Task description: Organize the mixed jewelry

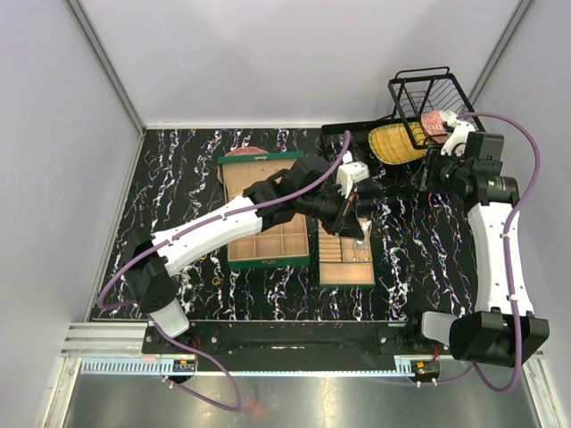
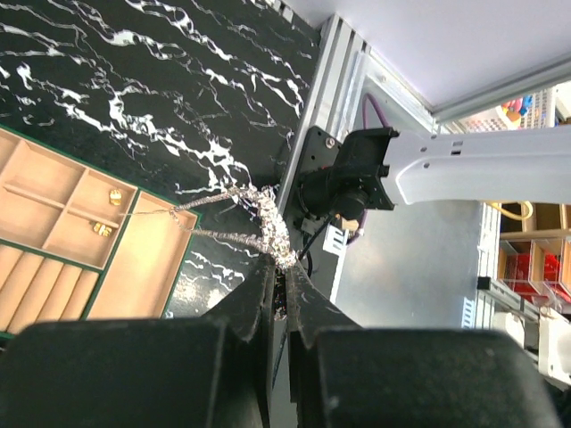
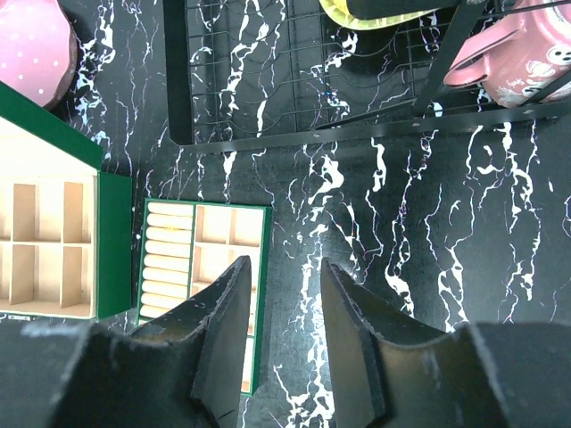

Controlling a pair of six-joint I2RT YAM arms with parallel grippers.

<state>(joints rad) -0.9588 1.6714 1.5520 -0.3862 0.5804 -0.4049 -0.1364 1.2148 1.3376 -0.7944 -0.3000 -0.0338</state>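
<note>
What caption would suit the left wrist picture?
Closed left jaws hold a tangled silvery chain necklace near a green-edged tan divided tray.

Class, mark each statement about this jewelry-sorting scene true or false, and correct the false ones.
1. The left gripper is shut on a silvery chain necklace. True.
2. The right gripper is shut on a piece of jewelry. False: it is open and empty.
3. A pink mug sits in the black wire basket. True.
4. The silvery chain necklace lies loose, touched by no gripper. False: it hangs from the left gripper.
5. Small gold pieces lie in compartments of the small tan divided tray. True.
</note>
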